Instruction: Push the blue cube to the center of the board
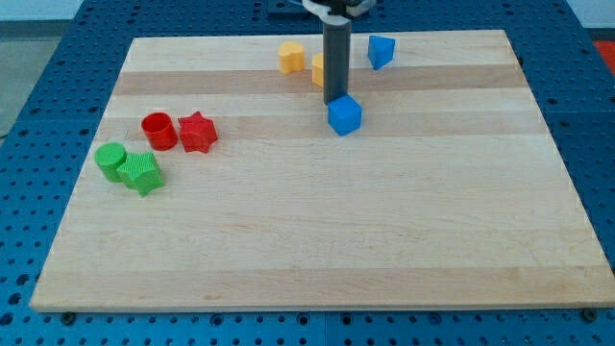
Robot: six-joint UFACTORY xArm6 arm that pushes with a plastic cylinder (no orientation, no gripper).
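The blue cube (344, 115) sits on the wooden board (317, 231), above the board's middle and a little to the view's right of it. My tip (333, 101) stands just above and to the left of the cube, touching or almost touching its top-left side. The dark rod rises straight up from there to the view's top edge.
A second blue block (381, 51) lies near the top edge. A yellow block (291, 57) lies at the top, another yellow block (318, 69) is partly hidden behind the rod. A red cylinder (159, 131), red star (198, 133), green cylinder (111, 160) and green star (141, 173) sit at the left.
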